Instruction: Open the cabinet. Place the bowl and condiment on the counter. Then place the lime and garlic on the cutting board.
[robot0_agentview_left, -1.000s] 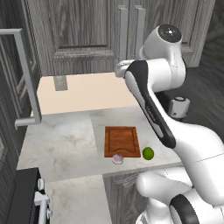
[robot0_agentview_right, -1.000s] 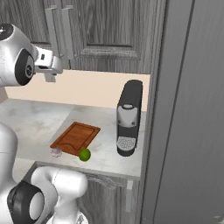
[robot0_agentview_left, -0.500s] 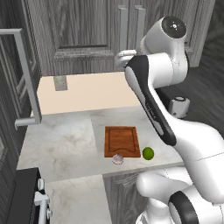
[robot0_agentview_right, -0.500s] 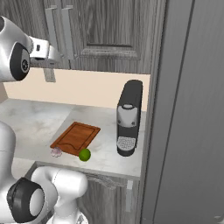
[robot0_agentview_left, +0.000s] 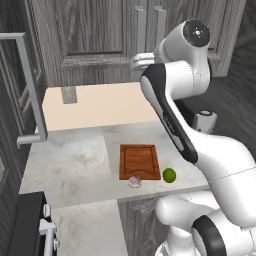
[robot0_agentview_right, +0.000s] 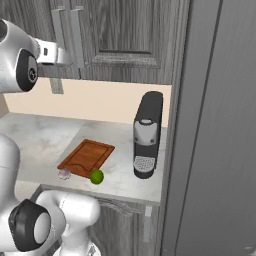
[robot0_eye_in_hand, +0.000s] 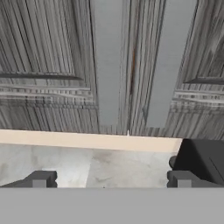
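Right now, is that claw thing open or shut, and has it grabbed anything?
Gripper: open, holding nothing, pointed at the two bar handles of the shut cabinet.

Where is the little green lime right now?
The lime sits on the counter near its front edge, just off the cutting board's front corner, with the garlic on the board's other front side.

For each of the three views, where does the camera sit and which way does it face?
Left base view: behind the arm's left, facing the closed cabinet; arm at right.
Right base view: behind its right, facing the same cabinet and the coffee machine; arm at left.
Hand view: on the hand, facing both door handles; open gripper at bottom.
Both base views share the cutting board, lime and garlic.
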